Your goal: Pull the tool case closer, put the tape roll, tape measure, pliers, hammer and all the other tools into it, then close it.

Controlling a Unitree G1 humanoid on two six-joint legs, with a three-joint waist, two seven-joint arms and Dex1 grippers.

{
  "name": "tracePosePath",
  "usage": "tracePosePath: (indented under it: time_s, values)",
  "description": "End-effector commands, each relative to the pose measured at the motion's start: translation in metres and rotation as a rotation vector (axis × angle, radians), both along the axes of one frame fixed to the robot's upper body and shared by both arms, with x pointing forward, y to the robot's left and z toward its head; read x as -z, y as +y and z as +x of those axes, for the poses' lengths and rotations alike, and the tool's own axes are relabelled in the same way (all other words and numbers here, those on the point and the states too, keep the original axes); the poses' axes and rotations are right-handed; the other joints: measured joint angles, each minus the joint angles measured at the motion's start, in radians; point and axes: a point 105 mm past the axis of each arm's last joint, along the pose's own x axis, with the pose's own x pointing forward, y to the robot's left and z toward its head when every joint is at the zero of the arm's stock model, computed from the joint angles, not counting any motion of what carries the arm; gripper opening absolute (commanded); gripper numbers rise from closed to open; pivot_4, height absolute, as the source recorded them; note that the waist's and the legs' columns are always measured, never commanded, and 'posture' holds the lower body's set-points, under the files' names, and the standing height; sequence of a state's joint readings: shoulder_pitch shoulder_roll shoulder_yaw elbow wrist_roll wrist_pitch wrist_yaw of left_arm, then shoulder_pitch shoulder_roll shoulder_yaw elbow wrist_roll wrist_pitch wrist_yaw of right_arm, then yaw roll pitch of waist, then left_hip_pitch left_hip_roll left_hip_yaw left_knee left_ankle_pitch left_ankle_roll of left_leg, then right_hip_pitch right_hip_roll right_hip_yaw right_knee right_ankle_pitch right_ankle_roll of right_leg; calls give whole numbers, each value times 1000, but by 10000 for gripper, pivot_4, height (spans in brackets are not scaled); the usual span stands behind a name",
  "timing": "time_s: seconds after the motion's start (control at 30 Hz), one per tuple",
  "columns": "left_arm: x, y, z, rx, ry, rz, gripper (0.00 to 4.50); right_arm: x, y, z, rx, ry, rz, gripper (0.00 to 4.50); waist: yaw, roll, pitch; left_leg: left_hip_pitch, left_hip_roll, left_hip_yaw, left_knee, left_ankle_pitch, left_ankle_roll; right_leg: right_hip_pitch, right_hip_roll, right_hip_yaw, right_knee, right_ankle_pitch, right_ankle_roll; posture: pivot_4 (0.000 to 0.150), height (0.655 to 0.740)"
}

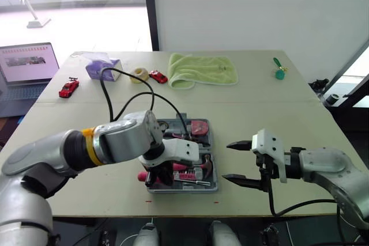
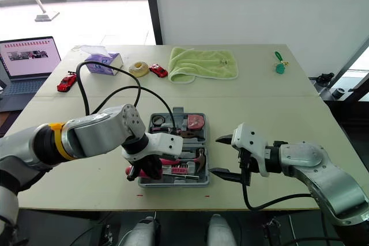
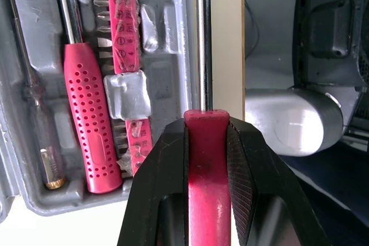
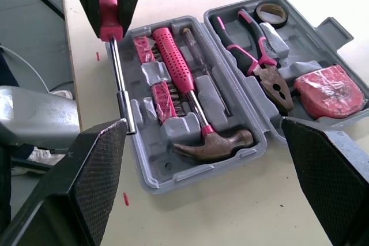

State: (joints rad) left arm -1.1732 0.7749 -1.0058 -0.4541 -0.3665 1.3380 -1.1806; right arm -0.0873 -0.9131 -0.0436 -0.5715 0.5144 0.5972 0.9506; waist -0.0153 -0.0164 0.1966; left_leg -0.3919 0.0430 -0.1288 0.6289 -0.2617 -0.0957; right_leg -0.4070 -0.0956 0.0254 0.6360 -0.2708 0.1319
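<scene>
- The tool case lies open and flat near the middle of the table's front edge, both grey halves facing up.
- The left gripper is pinched tight on the pink handle of a screwdriver. Its steel shaft runs along the outer rim of the case half nearest the front edge.
- That same half holds the hammer, a pink bit strip and a slim tester screwdriver.
- The far half holds the pliers, the tape roll at a corner, and the tape measure.
- The right gripper hangs just beside the case's right side with its fingers spread wide, holding nothing.
- Along the table's far edge lie a green cloth, a tissue box, a yellowish ring and a small red car.
- Another red toy car sits near the left edge.
</scene>
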Motion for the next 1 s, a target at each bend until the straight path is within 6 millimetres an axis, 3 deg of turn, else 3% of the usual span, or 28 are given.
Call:
tracePosePath:
  time_s: [0.03,0.47,0.7,1.0]
  values:
    - [-1,-3,2,-2,-31,-9,5681,-6,-1,-2,-6,-33,-9,45000,1,0,0,0,0,0,0,0,0,0,0,0,0,0,0,1500,7400]
    - [26,-21,-7,-113,12,42,5681,-7,-3,-3,-49,-54,-29,45000,0,0,0,0,0,0,1,0,0,1,0,0,0,0,0,1500,7400]
    - [34,-18,6,-162,-42,56,5681,-7,-6,0,-71,-68,-52,45000,1,0,0,1,0,0,2,0,0,1,0,0,1,0,1,1500,7400]
    - [36,-15,4,-156,-44,63,5681,-4,-7,1,-66,-66,-64,45000,2,0,0,1,0,0,2,0,0,1,0,0,1,0,1,1500,7400]
